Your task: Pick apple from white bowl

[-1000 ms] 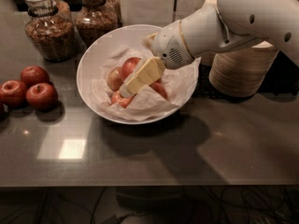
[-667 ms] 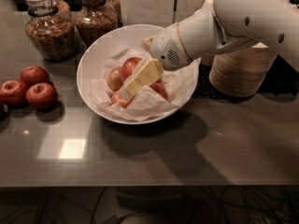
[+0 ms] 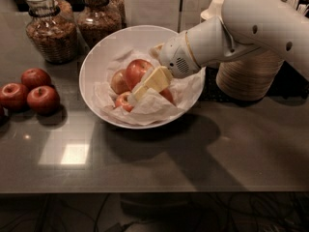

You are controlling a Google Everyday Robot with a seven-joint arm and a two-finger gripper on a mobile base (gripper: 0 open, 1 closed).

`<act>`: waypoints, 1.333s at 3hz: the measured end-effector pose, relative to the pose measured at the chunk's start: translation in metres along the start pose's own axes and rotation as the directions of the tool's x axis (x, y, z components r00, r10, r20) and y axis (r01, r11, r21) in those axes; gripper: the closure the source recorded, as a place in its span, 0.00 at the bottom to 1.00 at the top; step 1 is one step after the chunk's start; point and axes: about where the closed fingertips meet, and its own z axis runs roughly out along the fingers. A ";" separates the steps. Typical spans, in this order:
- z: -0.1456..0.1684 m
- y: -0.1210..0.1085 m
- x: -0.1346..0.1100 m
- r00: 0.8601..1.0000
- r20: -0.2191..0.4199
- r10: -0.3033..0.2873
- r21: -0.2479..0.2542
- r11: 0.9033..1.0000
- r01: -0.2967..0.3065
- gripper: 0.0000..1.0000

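The white bowl (image 3: 94,64) stands at the middle of the dark table, lined with crumpled white paper. The apple (image 3: 135,70), the largest one, red-orange, lies in the bowl's middle. Smaller yellow-red apples lie to its left (image 3: 118,81) and in front of it (image 3: 123,101). My gripper (image 3: 146,85) reaches in from the right on the white arm (image 3: 241,28). It is low inside the bowl, right beside the big apple's right front side and partly over another apple (image 3: 167,96).
Four dark red apples (image 3: 30,92) lie on the table left of the bowl. Two glass jars (image 3: 50,30) (image 3: 99,18) stand behind the bowl at the left. A stack of beige disposable bowls (image 3: 248,76) stands to the right, behind my arm.
My gripper has shifted a little to the right inside the bowl, and more of the big apple shows. The apples have not moved.
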 end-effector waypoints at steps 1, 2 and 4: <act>0.000 0.000 0.000 1.000 0.000 0.000 0.000 1.000 0.000 0.19; 0.000 0.000 0.000 1.000 0.000 0.000 0.000 1.000 0.000 0.43; 0.004 0.004 -0.001 1.000 -0.001 -0.001 -0.016 1.000 0.001 0.89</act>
